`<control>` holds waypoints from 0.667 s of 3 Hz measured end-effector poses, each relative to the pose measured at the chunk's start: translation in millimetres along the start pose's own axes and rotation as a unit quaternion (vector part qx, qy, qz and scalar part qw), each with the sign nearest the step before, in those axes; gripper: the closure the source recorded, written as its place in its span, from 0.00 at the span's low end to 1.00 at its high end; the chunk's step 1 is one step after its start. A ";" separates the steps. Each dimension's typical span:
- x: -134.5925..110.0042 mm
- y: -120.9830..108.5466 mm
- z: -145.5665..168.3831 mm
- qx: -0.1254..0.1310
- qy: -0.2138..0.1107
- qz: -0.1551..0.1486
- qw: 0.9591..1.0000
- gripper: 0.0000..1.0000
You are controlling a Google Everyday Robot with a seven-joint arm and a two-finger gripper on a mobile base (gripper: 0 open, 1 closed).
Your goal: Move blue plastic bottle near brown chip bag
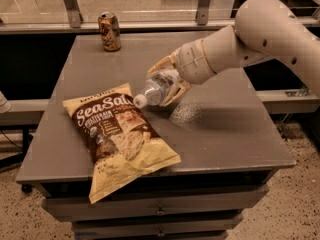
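Just beside brown chip bag (117, 134), pincer (166, 81) clasps blue plastic bottle (151, 91).

The bottle (156, 88) is small and clear, with a pale label and a white cap. It lies tilted, cap pointing down and left, gripped around its body by the hand (168, 82), whose fingers (161, 64) close on it from above and below. Its cap sits just beside the upper right edge of the chip bag (117, 136). The chip bag is cream-yellow with a dark brown panel reading "Sea Salt", and it lies flat and face up on the front left of the surface (225, 129).
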State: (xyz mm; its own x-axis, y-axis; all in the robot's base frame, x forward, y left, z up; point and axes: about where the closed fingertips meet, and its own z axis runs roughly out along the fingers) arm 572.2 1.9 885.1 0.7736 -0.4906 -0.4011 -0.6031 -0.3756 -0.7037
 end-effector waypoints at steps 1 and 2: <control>10.7 2.6 -5.1 0.001 -0.041 -0.042 0.998 1.00; 15.0 5.2 -11.5 -0.004 -0.066 -0.075 0.995 0.82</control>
State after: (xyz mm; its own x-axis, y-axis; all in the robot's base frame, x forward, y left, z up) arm 578.5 -16.4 882.2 0.8732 -0.3207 -0.3670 -0.4808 -0.4437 -0.7563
